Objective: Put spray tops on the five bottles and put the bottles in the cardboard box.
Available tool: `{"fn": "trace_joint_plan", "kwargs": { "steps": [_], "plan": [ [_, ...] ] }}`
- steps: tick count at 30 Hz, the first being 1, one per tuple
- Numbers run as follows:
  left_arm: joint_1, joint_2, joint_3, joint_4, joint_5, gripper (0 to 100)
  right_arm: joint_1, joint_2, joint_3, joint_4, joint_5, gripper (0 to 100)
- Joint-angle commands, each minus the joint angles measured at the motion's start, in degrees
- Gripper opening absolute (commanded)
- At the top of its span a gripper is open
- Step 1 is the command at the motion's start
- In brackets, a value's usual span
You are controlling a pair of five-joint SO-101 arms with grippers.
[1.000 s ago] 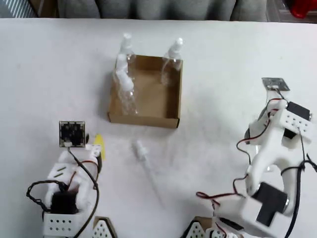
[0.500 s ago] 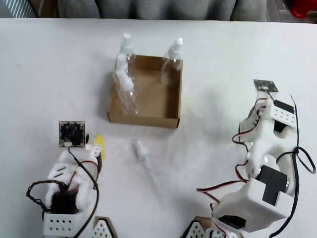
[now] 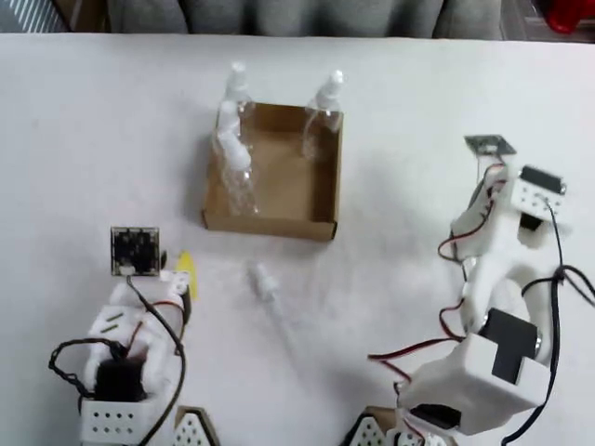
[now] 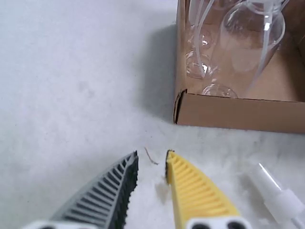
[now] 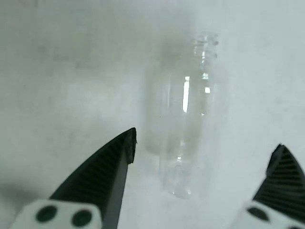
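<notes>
Over on the right side, the right gripper [image 5: 207,139] has its black fingers spread wide, released and grasping nothing. Just beyond them a clear, uncapped bottle [image 5: 188,119] seems to lie flat on the white worktop [image 3: 93,139], its open threaded neck pointing away from the gripper. The bottle sits in line with the gap between the fingers, and neither finger touches it. From the high view, the right arm [image 3: 502,269] is folded up near its own edge of the worktop, well apart from the cardboard box [image 3: 270,223]. That box stands open near the middle, with clear bottles already wearing spray tops [image 3: 238,167] upright in it. Most are bunched along the wall on the left arm's side, with another [image 3: 325,98] at the far corner on the right arm's side. The exact count is hard to call through the clear plastic. Between the box and the arms, a loose spray top [image 3: 263,279] lies on its side on the bare worktop, with its thin tube trailing toward the near edge. Now the left gripper [image 4: 152,160]: one grey finger, one yellow, tips only slightly parted with nothing between them, low over the worktop just short of the box's near corner. The loose spray top lies off beside the yellow finger, apart from it.
</notes>
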Motion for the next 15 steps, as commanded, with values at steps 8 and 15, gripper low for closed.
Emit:
{"fn": "trace_joint_plan", "kwargs": {
  "steps": [8, 15],
  "plan": [
    [-0.2, -0.4, -0.1, 0.4, 0.2, 11, -1.9, -1.5, -16.4, 18.5, 3.0, 22.8],
    [-0.1, -0.4, -0.1, 0.4, 0.2, 11, -2.9, -11.8, -11.3, 16.7, -3.3, 6.3]
  ]
}}
